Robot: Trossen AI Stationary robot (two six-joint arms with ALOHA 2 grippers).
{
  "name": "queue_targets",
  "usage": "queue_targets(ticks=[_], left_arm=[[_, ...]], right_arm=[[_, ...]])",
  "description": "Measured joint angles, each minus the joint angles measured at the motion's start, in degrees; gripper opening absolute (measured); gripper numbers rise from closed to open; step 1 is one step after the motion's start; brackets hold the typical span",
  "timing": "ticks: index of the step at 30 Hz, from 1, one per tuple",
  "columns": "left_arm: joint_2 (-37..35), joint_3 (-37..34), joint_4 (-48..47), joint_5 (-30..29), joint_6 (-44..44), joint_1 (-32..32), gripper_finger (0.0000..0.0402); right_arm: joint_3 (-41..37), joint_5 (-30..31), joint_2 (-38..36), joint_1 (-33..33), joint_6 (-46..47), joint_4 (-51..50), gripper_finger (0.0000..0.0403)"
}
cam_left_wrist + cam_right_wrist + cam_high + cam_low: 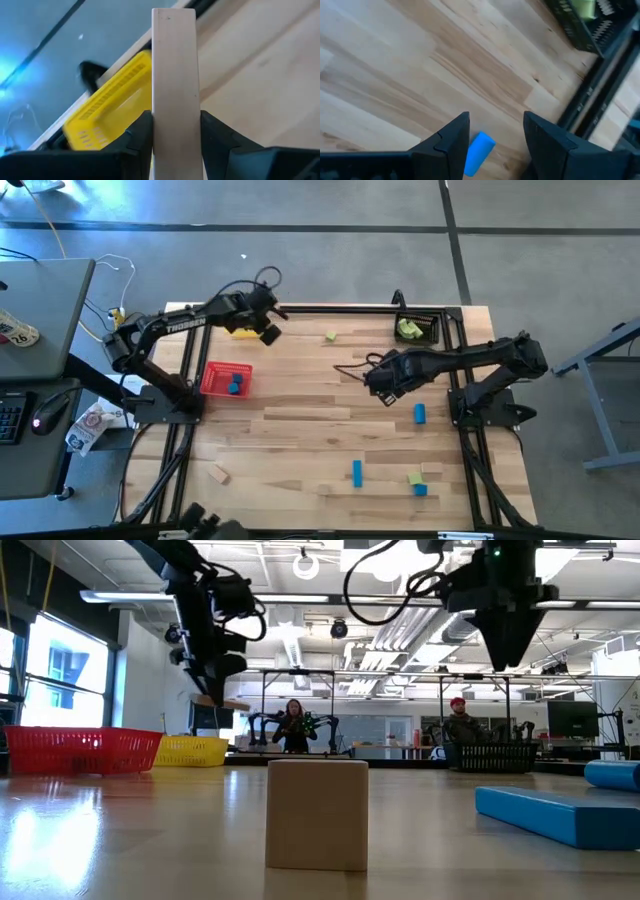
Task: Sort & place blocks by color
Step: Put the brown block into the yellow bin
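My left gripper clamps a plain tan wooden bar, its long axis running out past the fingers, hovering just over the yellow mesh basket. My right gripper, fingers spread and empty, hangs above a blue wooden bar.

I see a red basket, a yellow basket, a black basket, and two people beyond the table.
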Motion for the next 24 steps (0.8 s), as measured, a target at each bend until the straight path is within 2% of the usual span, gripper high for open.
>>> queue_targets(ticks=[5, 8, 15, 24], left_arm=[[0.0, -0.94, -0.32, 3.95, 0.03, 5.39, 0.0098], [0.19, -1.22, -0.54, 5.16, -0.02, 7.72, 0.0098], [2.44, -1.22, -0.48, 6.57, 0.05, 11.45, 0.0098], [6.33, -1.22, -0.43, 10.09, 4.64, 14.21, 0.0106]], right_arm=[[-0.5, 0.72, 0.0, 3.75, 8.72, -3.6, 0.0172], [-3.54, -1.03, 0.0, 5.56, 12.36, -3.49, 0.0172], [-11.31, -4.56, 0.04, 9.6, 17.64, 2.97, 0.0172], [-13.22, -7.62, 0.0, 15.41, 26.22, 4.52, 0.0172]])
